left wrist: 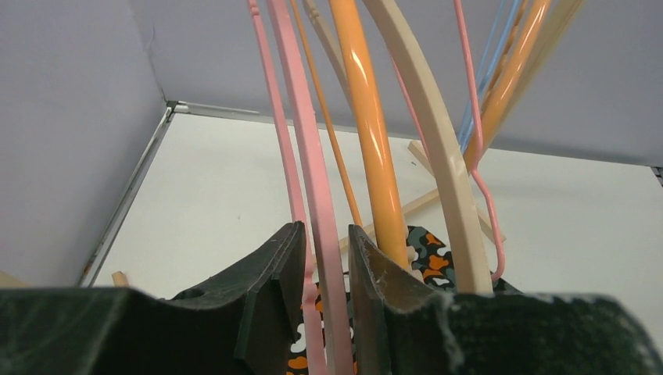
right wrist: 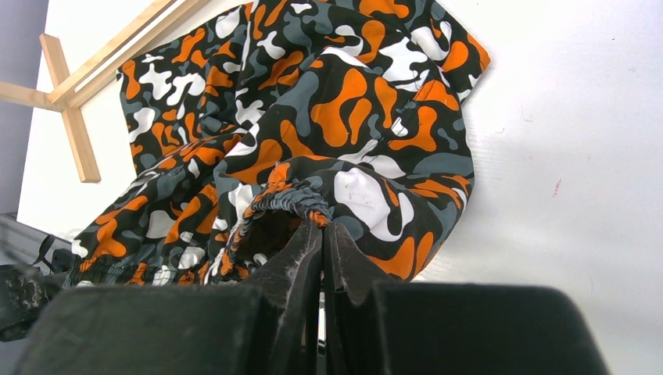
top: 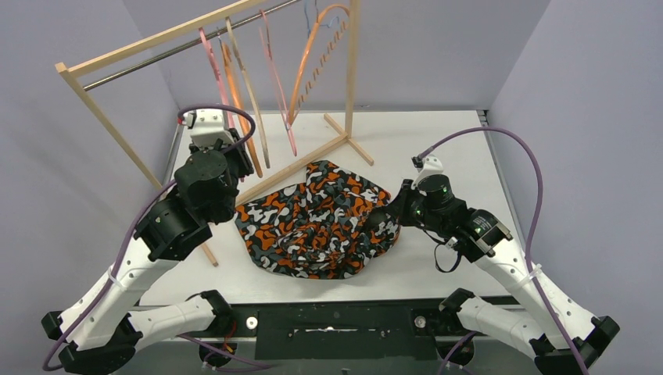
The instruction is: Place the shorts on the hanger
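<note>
The camouflage shorts [top: 317, 219] lie crumpled on the white table in the middle, also filling the right wrist view [right wrist: 328, 117]. My right gripper [top: 381, 220] is at their right edge, shut on the gathered elastic waistband [right wrist: 289, 199] at its fingertips [right wrist: 321, 225]. The thick pink hanger [top: 211, 62] hangs at the left of the rack's rail. My left gripper [top: 232, 137] reaches up to its lower end. In the left wrist view the hanger [left wrist: 305, 156] runs down between the jaws [left wrist: 325, 228], which close on it from both sides.
A wooden rack [top: 156, 39] with a metal rail stands at the back left, its base bar [top: 297, 168] touching the shorts' far edge. Orange hangers [top: 234, 101], a beige one [top: 249, 94] and a thin pink wire hanger [top: 277, 86] hang beside the pink one. Grey walls surround the table.
</note>
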Tool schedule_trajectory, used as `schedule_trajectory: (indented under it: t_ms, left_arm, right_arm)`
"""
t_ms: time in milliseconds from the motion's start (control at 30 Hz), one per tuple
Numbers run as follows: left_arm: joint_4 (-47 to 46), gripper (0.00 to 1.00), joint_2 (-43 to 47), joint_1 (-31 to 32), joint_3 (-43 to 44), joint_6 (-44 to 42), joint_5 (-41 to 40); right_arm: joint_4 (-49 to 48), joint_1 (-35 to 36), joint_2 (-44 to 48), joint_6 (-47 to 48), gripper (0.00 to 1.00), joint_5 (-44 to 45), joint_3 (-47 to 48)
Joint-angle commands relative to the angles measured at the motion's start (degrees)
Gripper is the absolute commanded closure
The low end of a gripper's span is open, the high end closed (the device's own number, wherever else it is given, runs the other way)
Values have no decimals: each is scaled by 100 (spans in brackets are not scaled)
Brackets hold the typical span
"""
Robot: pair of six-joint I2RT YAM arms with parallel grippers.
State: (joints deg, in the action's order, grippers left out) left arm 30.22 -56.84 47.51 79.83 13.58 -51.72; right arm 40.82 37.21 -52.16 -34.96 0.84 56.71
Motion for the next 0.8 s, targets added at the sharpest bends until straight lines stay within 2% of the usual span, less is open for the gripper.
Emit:
schedule_trajectory:
  t_ms: [0,233,367,500,533,633,767]
  left_arm:
    - [-270,74,239,-48,-193,-173,74]
    - [-724,76,-50,-387,-281,-724,252]
    - [-710,86,-247,-834,-106,-761,794]
    - [-936,100,-250,-936,-161,-937,966]
    - [-1049,100,-205,-934,-248,-1037,1011]
    - [-1692,100,24,-935,-735,-1389,1149]
    - [-3077,100,435,-959,-1807,-2147,1202]
  right_arm:
    - [-218,31,-22,112,100,158,80]
    - [-304,32,-58,126,100,103,61]
    - [-286,37,0,114,100,114,30]
    - [-250,31,73,112,100,152,7]
    - [-242,34,82,105,100,165,0]
    - [-251,36,84,95,100,164,-11]
    - [-259,35,36,92,100,145,30]
